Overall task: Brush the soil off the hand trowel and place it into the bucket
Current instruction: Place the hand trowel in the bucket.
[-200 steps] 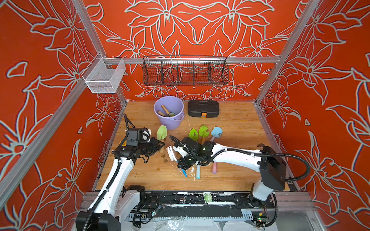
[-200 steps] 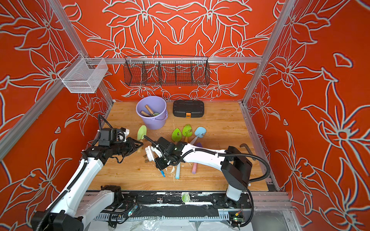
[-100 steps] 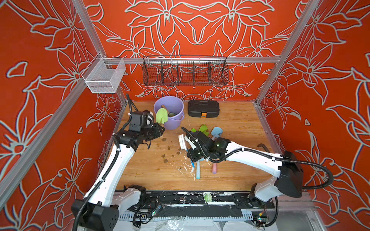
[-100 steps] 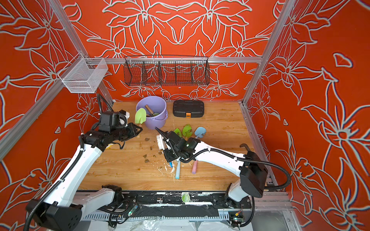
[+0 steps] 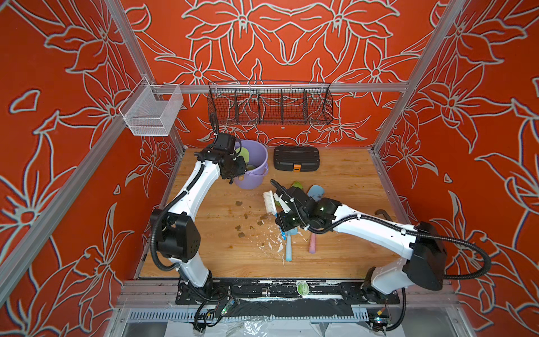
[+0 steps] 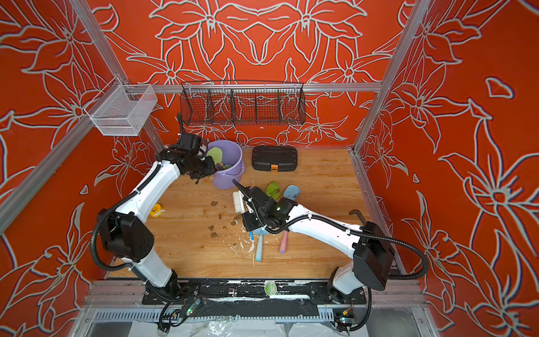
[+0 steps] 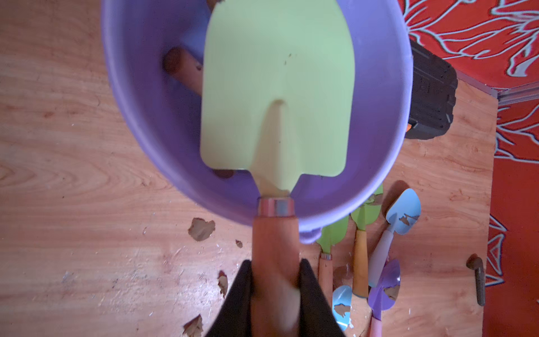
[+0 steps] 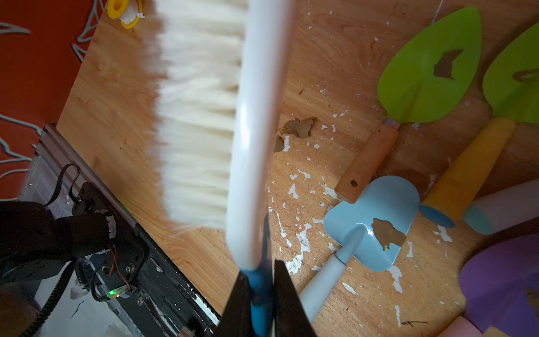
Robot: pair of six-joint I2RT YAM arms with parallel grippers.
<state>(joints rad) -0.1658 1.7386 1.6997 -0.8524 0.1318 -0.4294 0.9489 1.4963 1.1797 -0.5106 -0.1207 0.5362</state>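
My left gripper (image 7: 275, 280) is shut on the wooden handle of the hand trowel (image 7: 277, 87). Its pale green blade, clean apart from a few tiny specks, hangs over the mouth of the lavender bucket (image 7: 379, 116). Both top views show that blade (image 5: 244, 153) (image 6: 215, 153) inside the bucket's rim (image 5: 256, 175) (image 6: 230, 178). My right gripper (image 8: 261, 280) is shut on the blue-and-white handle of a white-bristled brush (image 8: 198, 116), raised over mid-table (image 5: 267, 201). Soil clumps (image 5: 241, 233) (image 7: 201, 229) lie scattered on the wood between the arms.
Several other trowels, lime green (image 8: 428, 73), blue (image 8: 376, 221) and purple (image 7: 382, 289), lie right of centre with soil patches on their blades. A black case (image 5: 296, 158) stands beside the bucket. A yellow tape roll (image 6: 156, 208) sits near the left edge. Another wooden handle (image 7: 183, 70) lies in the bucket.
The left arm has carried the green trowel from the middle of the table back to over the bucket. The right arm has swung the brush back and a little rightward.
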